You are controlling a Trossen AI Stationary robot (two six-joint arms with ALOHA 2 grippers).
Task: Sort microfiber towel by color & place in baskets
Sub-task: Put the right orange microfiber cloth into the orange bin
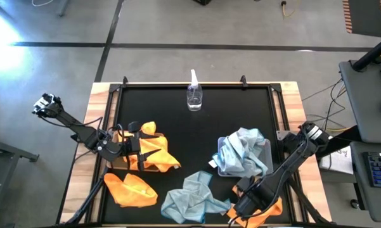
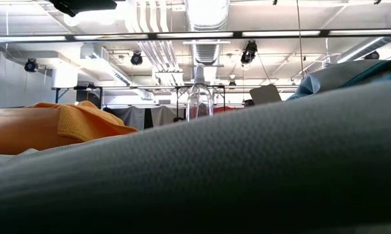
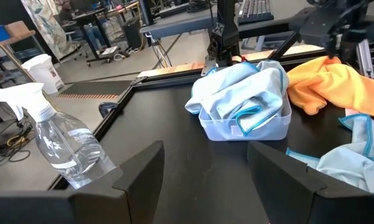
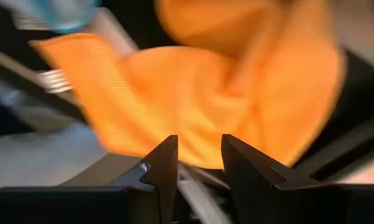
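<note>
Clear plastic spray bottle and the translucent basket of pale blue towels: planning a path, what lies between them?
Only bare black table between the spray bottle and basket, per the high view.

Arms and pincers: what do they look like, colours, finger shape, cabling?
Both arms are dark, slim and jointed. The left pincer has two flat black wedge fingers; the right pincer has matching black angular fingers. Black cables trail along the left arm; the right arm has a pale fitting near its base.

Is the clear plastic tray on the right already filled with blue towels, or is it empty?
Filled. The clear tray holds crumpled pale blue towels that rise above its rim and hang over its edges; the high view shows the same heap.
</note>
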